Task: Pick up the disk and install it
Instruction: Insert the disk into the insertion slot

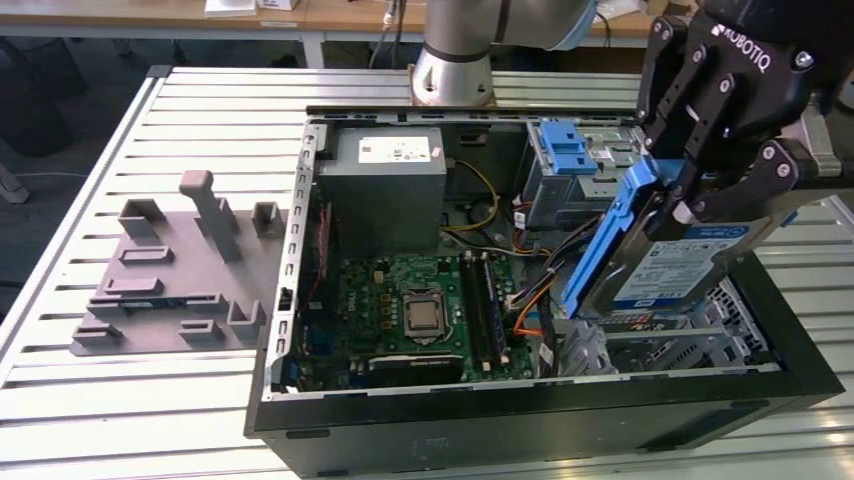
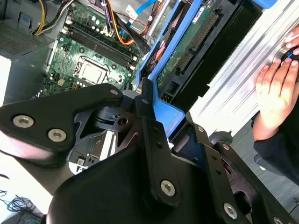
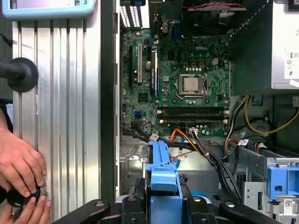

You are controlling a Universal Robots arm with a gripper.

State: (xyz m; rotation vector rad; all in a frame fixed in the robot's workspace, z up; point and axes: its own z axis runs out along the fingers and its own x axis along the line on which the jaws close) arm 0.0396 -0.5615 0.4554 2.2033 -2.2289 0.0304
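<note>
At the left of the exterior view, a grey slotted stand point(image 1: 174, 270) lies on the slatted table point(image 1: 200, 110). In the centre, the open computer case point(image 1: 534, 425) shows its motherboard point(image 1: 414, 310). At upper right, the gripper point(image 1: 687, 195) is clamped on the disk point(image 1: 674, 265), which is tilted on edge above the case's right side.

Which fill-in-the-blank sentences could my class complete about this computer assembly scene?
1. The gripper is shut on the disk, which sits in a ____ plastic carrier.
2. The disk is held above the open computer case, where the green ____ lies exposed.
3. The grey slotted stand lies on the table at the exterior view's ____ of the case.
Missing words: blue; motherboard; left.
</note>
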